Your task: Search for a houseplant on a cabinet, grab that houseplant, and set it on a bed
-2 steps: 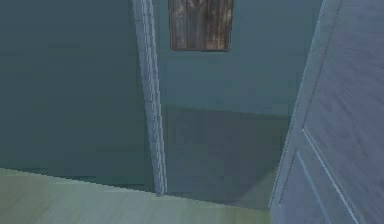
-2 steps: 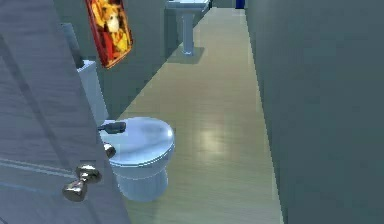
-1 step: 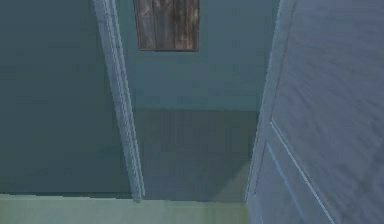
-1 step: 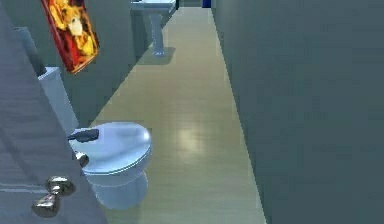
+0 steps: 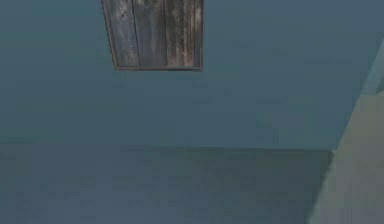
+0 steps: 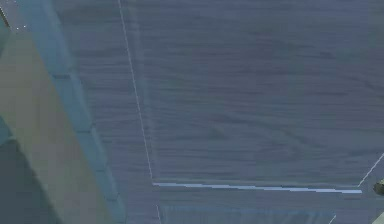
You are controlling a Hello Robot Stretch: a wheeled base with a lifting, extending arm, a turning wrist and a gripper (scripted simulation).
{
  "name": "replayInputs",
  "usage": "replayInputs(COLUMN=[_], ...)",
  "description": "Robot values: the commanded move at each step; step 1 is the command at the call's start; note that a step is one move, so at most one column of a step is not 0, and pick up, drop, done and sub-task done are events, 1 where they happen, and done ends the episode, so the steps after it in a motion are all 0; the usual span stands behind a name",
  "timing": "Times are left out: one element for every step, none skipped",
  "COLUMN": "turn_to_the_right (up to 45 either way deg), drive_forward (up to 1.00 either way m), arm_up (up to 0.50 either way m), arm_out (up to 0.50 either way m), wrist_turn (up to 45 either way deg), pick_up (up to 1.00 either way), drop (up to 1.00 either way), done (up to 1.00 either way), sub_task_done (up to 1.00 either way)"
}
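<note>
Houseplant: search step in hand
Forward view: teal wall (image 5: 200, 105) with a wooden panel (image 5: 152, 33) hung high. Arm side view: a panelled door (image 6: 250, 90) beside a pale frame (image 6: 45, 130). Houseplant's place and gripper's state cannot be told; next, likely turn the base to find a cabinet

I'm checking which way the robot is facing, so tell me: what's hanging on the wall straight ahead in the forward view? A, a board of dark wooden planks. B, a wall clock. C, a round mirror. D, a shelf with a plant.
A: a rectangular board of dark wooden planks hangs high on the blue wall, cut off by the forward view's top edge.
</note>
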Motion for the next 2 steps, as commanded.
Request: replayInputs(turn_to_the_right=[6.0,0.0], drive_forward=[0.0,0.5], arm_up=[0.0,0.0], arm_out=[0.0,0.0], wrist_turn=[0.0,0.0], pick_up=[0.0,0.0], drop=[0.0,0.0], done=[0.0,0.0], sub_task_done=[0.0,0.0])
